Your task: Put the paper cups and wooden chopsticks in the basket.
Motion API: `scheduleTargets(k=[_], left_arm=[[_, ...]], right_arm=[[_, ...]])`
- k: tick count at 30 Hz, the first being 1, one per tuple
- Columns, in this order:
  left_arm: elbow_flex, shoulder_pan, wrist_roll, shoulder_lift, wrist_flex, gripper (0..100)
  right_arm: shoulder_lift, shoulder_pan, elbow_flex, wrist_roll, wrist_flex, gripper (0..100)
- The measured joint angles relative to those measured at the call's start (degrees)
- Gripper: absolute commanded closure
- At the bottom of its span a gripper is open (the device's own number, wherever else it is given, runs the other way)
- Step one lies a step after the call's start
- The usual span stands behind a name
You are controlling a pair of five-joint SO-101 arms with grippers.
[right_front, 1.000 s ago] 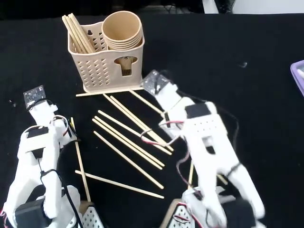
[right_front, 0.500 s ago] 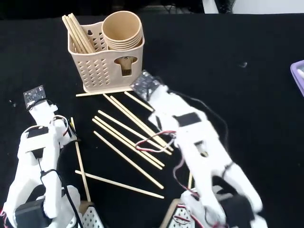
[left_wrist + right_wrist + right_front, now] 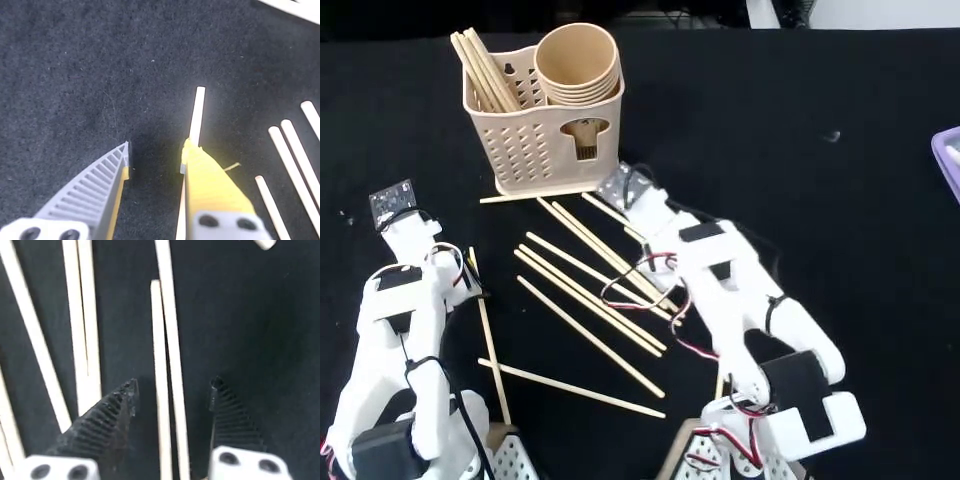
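Soft overhead light keeps the matte black cloth counter (image 3: 860, 260) dark and the white plastic arms (image 3: 725, 275) bright, with a faint shadow under the left grey-and-yellow tool (image 3: 155, 146).

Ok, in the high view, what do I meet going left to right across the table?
Left arm → basket → right arm → purple object at the right edge. Loose chopsticks span basket and right arm, so left out.

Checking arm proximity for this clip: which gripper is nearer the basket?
Right. The right gripper sits open over chopsticks just off a corner of the basket; the left gripper is farther away, by a lone chopstick.
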Motion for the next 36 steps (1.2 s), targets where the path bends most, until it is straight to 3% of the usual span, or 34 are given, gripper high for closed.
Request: scheduleTargets(k=[8, 12, 33, 36], left_arm=[[0.0, 0.0, 0.0, 0.0, 0.0, 82], [0.0, 0.0, 0.0, 0.0, 0.0, 82], [0.0, 0.0, 0.0, 0.0, 0.0, 82], [0.0, 0.0, 0.0, 0.0, 0.0, 82]], right_arm=[[3.1, 4.8, -0.1, 6.7, 0.8, 78.1], [3.6, 4.8, -0.7, 7.4, 0.7, 99.1], [3.2, 5.4, -1.2, 7.6, 2.8, 98.8], [-1.5, 5.4, -1.1, 7.6, 7.5, 98.8]])
